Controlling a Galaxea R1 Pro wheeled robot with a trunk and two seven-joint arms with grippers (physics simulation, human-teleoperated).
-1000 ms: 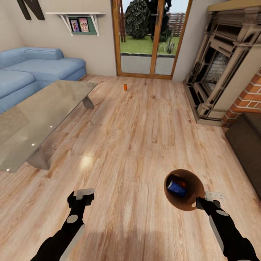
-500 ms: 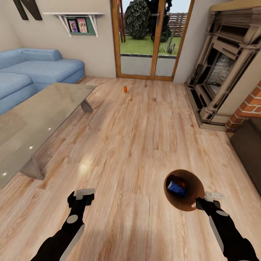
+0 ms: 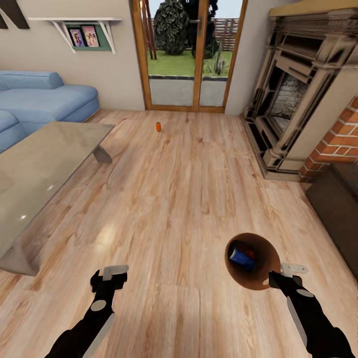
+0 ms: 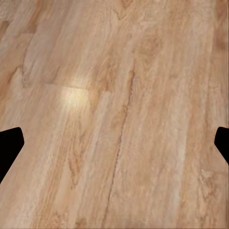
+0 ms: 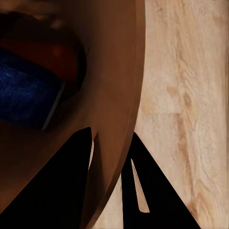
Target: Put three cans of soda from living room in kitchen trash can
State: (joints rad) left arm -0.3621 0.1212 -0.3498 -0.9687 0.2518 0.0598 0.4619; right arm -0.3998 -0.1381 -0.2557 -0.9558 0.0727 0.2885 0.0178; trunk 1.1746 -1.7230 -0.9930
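Round trash can [image 3: 263,278], orange-brown inside, held by its rim over the plank floor, with a dark blue soda can [image 3: 242,258] lying tilted in it beside an orange can [image 3: 251,252]; third can [image 3: 158,127], orange, upright on floor near the glass doors.

I see a light plank floor [image 3: 189,189] with a glare patch, a blue sofa [image 3: 44,102] behind the glass-topped low table [image 3: 40,169], wood-framed glass doors [image 3: 186,54] onto a garden, and a brick fireplace [image 3: 298,109] opposite the sofa.
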